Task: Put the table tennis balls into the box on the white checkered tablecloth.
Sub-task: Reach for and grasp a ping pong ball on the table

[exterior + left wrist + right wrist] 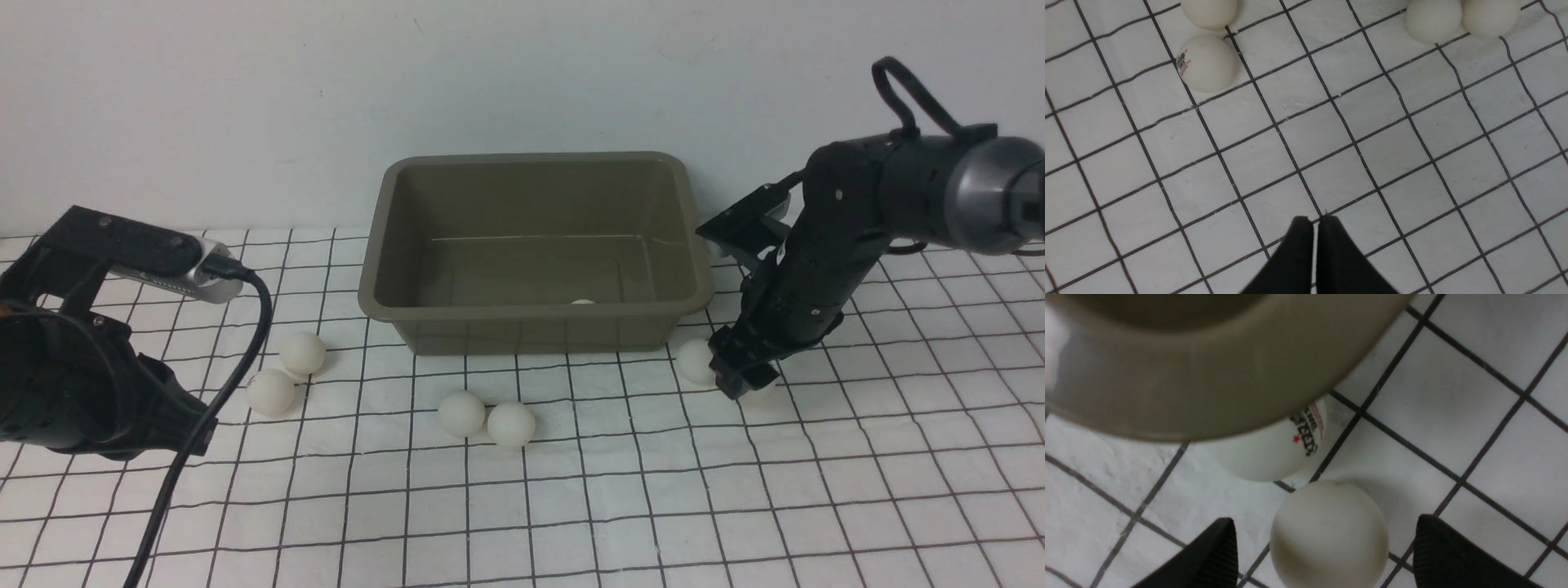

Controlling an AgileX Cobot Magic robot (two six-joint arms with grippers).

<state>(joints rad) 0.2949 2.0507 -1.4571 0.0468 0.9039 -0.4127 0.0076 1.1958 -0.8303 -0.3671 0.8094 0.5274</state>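
Pale wall backs the white checkered tablecloth (735,506), whose black grid is slightly wrinkled. The box (384,245), a lidless olive-grey tub, stands toward the cloth's far edge, about midway across. One of the table tennis balls, the boxed ball (583,302), shows low inside against the near wall.

Six more lie on the cloth in front of the box, probably scattered so that either arm can reach some. A left pair (286,371) sits off the box's front left corner, a touching middle pair (486,418) sits before its front wall, and two sit at its front right corner.

The right gripper (739,382) is lowered there to the cloth with its jaws spread wide. In the right wrist view its ribbed fingers (1218,555) stand on either side of a plain ball (1329,535) with a gap on both sides, so nothing is gripped yet. I judge the straddle is set so that closing pinches the ball across its middle. Just beyond lies a printed ball (1274,457), partly under the box's flared rim, close enough to be nudged.

The left gripper (1316,222) hangs above bare cloth near the left edge, jaws pressed together and empty, apparently parked while the right arm works.
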